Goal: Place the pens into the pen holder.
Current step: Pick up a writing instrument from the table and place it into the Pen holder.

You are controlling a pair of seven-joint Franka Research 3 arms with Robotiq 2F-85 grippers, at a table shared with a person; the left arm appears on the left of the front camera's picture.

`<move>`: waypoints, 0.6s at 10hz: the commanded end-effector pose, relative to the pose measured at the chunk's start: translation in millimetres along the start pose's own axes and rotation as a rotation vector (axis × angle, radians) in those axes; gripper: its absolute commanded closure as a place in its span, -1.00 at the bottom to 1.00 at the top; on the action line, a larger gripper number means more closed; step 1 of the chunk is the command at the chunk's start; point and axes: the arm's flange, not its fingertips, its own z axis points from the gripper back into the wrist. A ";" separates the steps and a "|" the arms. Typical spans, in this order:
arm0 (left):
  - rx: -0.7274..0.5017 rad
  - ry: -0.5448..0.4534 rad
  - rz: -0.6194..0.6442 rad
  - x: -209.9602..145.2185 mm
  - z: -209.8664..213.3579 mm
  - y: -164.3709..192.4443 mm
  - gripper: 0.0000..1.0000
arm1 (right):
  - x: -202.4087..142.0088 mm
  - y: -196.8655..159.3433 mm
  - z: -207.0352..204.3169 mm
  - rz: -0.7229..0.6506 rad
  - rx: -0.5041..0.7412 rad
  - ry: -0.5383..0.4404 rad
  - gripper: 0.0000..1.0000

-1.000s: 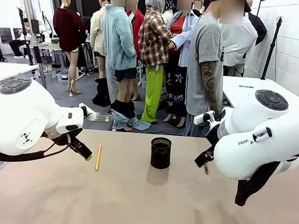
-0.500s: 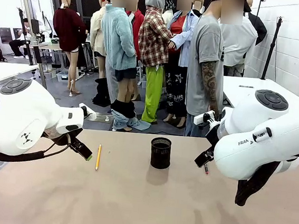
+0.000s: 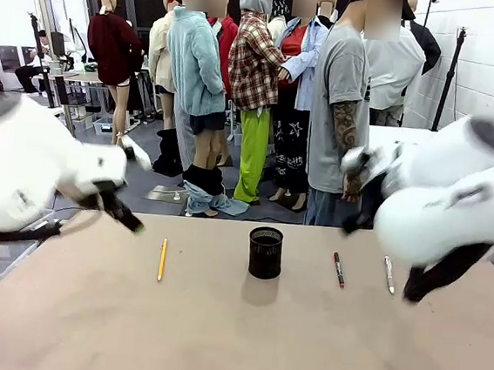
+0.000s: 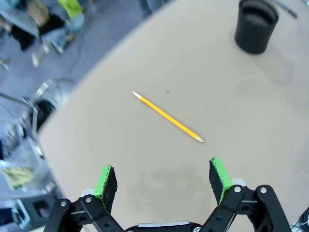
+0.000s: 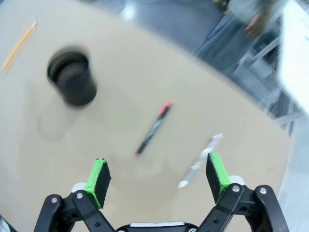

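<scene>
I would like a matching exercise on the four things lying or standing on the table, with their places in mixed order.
Things: 1 yellow pencil; 2 pen holder; 3 dark pen with red ends; 4 pale pen.
Places: A farthest right; B between pencil and dark pen; C farthest left; D just right of the pen holder.
Pairs: 1-C; 2-B; 3-D; 4-A.

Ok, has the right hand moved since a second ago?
Yes. Against the pen holder, which stays put, the right hand has risen from a little above the table beside the dark pen to well above it, open.
</scene>
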 end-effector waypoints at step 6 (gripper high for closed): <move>0.178 -0.291 0.063 -209.7 174.7 18.6 -1.00 | -235.9 -88.1 145.8 -0.443 -0.115 -0.314 -1.00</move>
